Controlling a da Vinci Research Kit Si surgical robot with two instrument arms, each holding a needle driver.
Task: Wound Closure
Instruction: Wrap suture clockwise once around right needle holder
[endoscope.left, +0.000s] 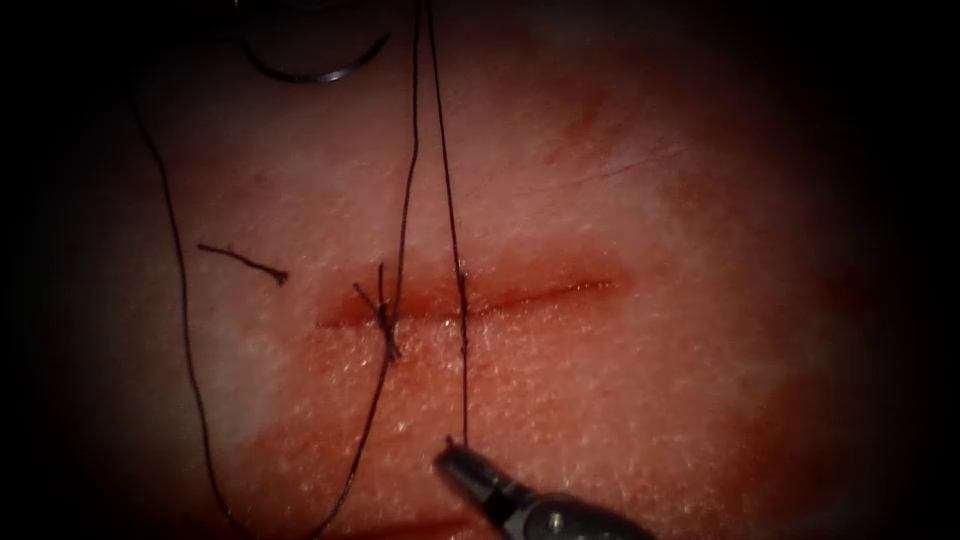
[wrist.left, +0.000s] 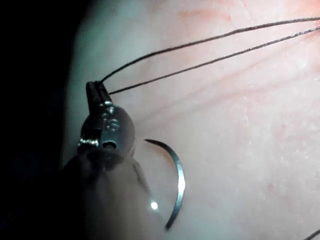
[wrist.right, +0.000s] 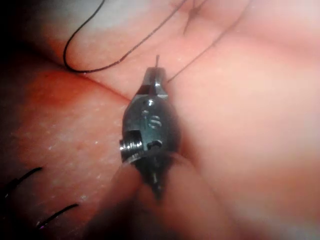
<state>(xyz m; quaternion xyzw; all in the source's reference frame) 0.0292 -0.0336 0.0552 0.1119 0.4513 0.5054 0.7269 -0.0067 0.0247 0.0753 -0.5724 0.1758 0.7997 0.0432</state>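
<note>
Needle (wrist.left: 176, 186) loose beside left tool (wrist.left: 96, 90); both tools grip thread (endoscope.left: 462, 380).

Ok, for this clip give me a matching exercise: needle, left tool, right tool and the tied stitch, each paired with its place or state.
1 needle
2 left tool
3 right tool
4 tied stitch

A shut on the thread's short end below the cut
B lying free on the tissue
C on the cut's left part
D shut on two thread strands

Pairs: 1-B, 2-D, 3-A, 4-C
</note>
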